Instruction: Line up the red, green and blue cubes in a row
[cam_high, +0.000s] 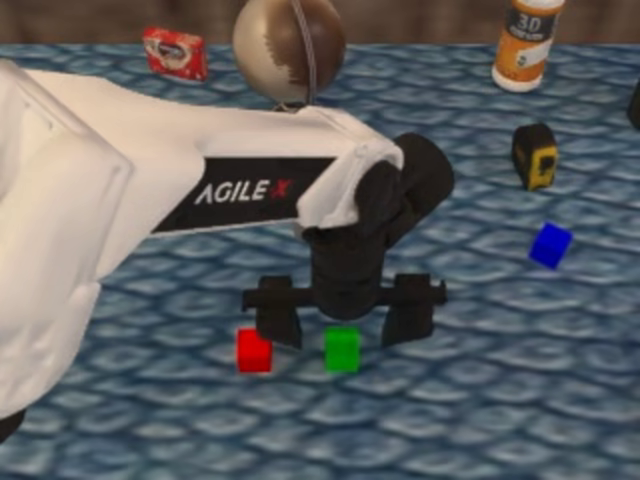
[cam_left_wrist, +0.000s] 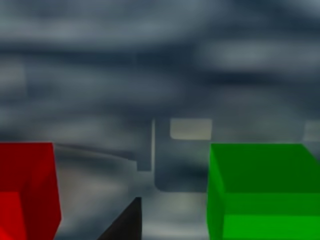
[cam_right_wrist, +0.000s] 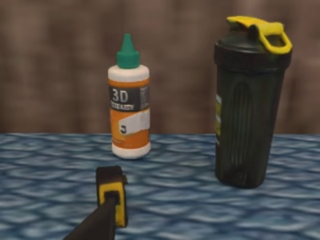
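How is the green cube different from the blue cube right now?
The green cube sits near the table's front, right beside the red cube; the blue cube lies alone, farther back on the right. The green cube lies between the spread fingers of the left gripper; nothing is near the blue cube. The blue one looks turned at an angle, the green one squarer. Both look the same size and rest on the table.

On the tabletop (cam_high: 120, 420), the red cube (cam_high: 254, 351) lies left of the green cube (cam_high: 342, 350), near it but apart. The left hand (cam_high: 345, 322) hangs just behind the pair, fingers spread to either side of the green cube. The blue cube (cam_high: 550, 245) lies well apart to the right. Behind it is a tape measure (cam_high: 535, 156), and further back a bottle (cam_high: 527, 42). A packet (cam_high: 175, 52) and a ball (cam_high: 289, 45) lie at the far edge.
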